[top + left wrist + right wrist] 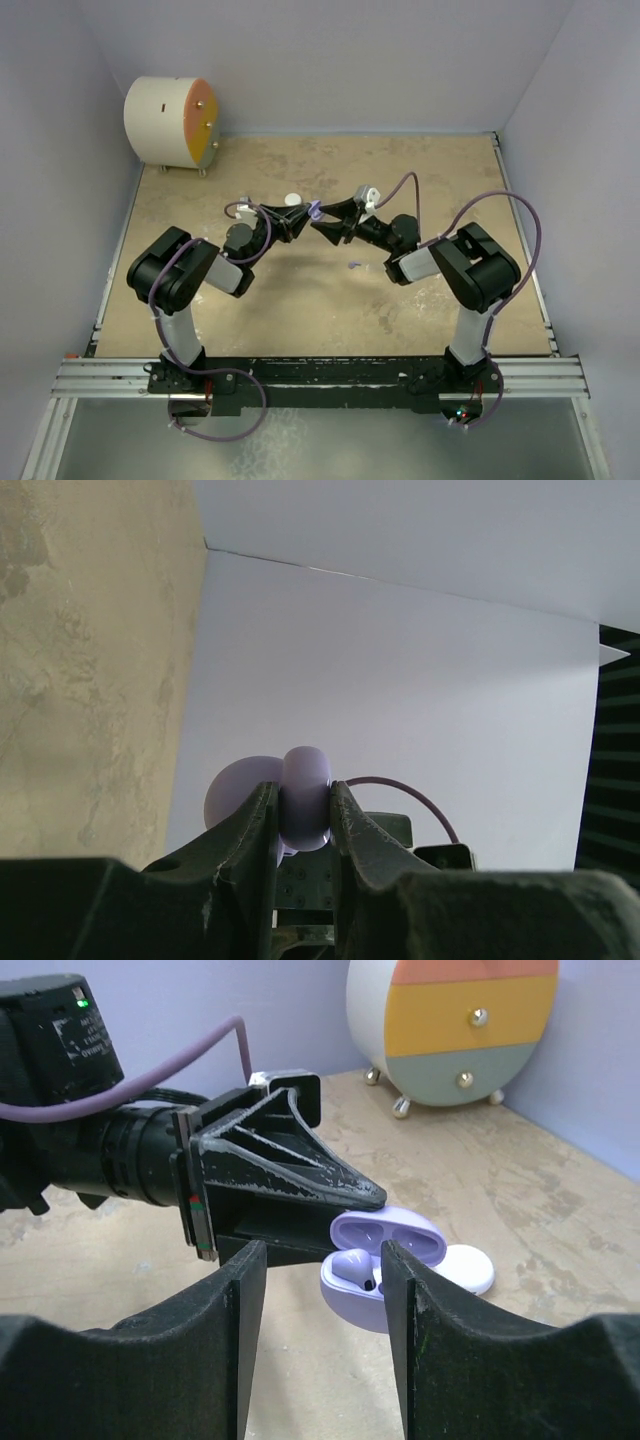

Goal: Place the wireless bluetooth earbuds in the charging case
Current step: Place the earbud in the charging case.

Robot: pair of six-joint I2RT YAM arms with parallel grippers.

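Observation:
The charging case [385,1260] is a small lilac shell with its lid hinged open. One lilac earbud [352,1263] sits in its left socket. My left gripper [303,219] is shut on the case and holds it above the table; its view shows the case [305,800] pinched between both fingers. My right gripper [320,1295] is open and empty, right in front of the case, with its right finger [405,1310] hiding part of the case. In the top view the two grippers meet tip to tip at the case [315,211]. Another tiny lilac earbud [353,265] lies on the table below the right gripper [327,228].
A white round disc [468,1266] lies on the table just behind the case; it also shows in the top view [292,199]. A big white drum [170,122] with an orange face stands at the back left corner. Pale walls enclose the tan table [300,310].

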